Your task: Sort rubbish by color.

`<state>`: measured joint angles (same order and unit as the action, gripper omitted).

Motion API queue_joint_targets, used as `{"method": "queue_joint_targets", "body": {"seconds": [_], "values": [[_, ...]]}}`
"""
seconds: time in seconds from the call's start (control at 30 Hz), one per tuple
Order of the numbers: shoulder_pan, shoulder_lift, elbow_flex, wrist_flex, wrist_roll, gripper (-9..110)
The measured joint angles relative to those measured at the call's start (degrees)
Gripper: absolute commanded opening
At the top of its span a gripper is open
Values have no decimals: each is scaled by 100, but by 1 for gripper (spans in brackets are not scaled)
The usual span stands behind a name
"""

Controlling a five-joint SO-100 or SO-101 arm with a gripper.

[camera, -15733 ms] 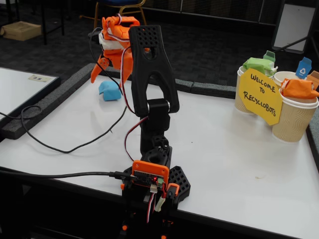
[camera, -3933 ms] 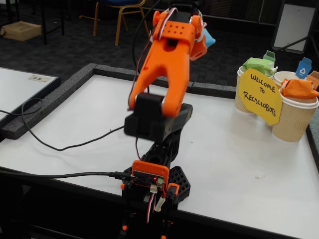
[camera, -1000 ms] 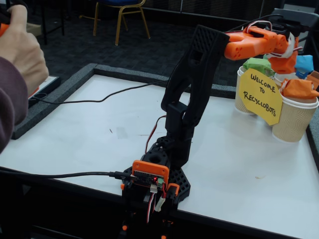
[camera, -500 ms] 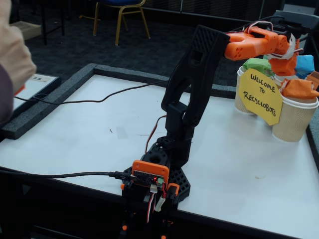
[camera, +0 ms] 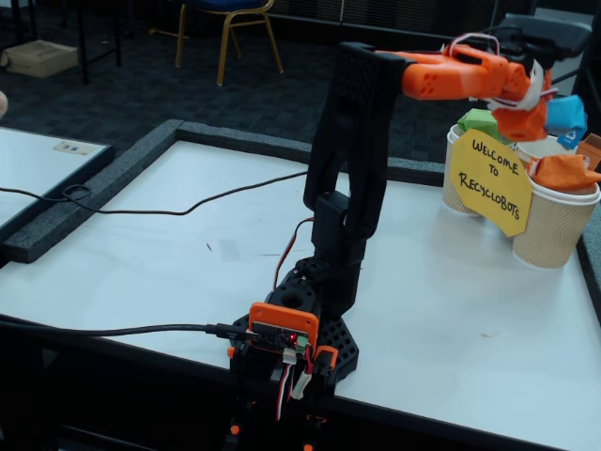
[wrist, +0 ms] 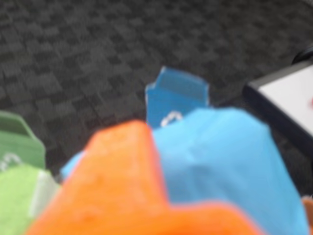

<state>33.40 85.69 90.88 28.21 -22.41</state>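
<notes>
1. I have the blue paper scrap point(camera: 566, 114) clamped in the orange gripper point(camera: 537, 111), raised over the paper cups point(camera: 554, 225) at the table's point(camera: 141, 254) far right in the fixed view.
2. In the cups I see green rubbish point(camera: 481, 122) and orange rubbish point(camera: 563, 172) already lying; the blue piece is, I judge, not yet dropped.
3. The yellow sign point(camera: 491, 178) hides cup fronts, and the wrist view is blurred, its blue box point(wrist: 176, 95) unclear.
</notes>
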Motion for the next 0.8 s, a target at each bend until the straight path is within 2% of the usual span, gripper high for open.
{"method": "queue_joint_targets", "body": {"seconds": [0.43,0.57,0.67,0.8], "values": [[0,246,176,-334,0,17],[0,360,193,-334,0,8],[-9,747,193,-264,0,6],[-123,1696,325,369,0,1]]}}
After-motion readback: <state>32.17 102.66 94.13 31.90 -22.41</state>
